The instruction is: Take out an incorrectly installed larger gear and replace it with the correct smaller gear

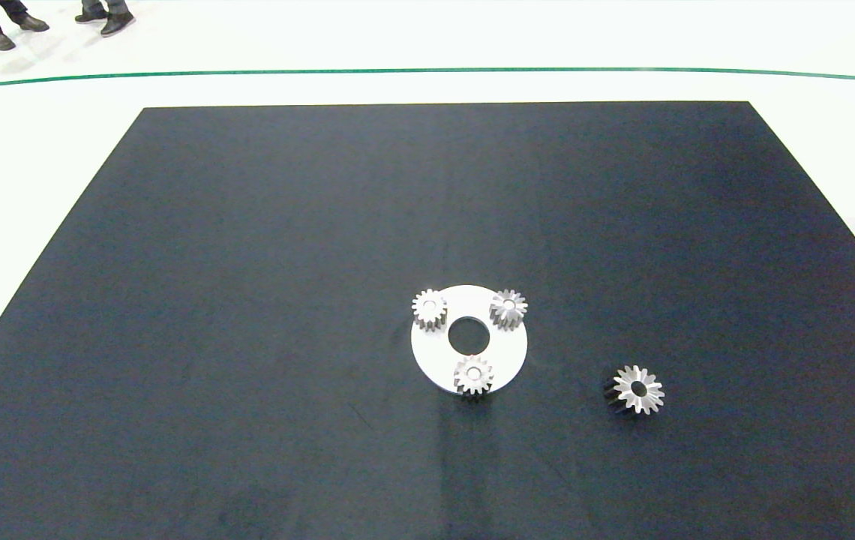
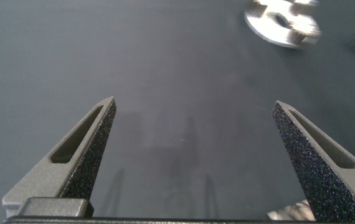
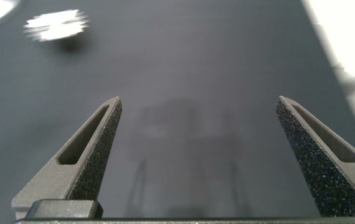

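Left gripper (image 2: 193, 155): our fingers spread wide, nothing between, over bare mat (image 1: 247, 300); disc (image 2: 282, 23) well ahead of it.
Right gripper (image 3: 196, 155): likewise agape, empty; big gear (image 3: 56, 25) well ahead, off to one side.
Big gear (image 1: 638, 390): alone on mat, apart from disc (image 1: 510, 360).
Three small gears, e.g. (image 1: 473, 375): seated on disc.
We judge gears rigid, dense, slick; pinch across opposite teeth.

Looks like a robotics lab / test space, not a home or shop. Plain black mat (image 1: 247, 300) on a table, bare pale floor beyond w/ a green line (image 1: 427, 71) across it, and a couple ppl's shoes (image 1: 1, 39) standing around near the top corner.
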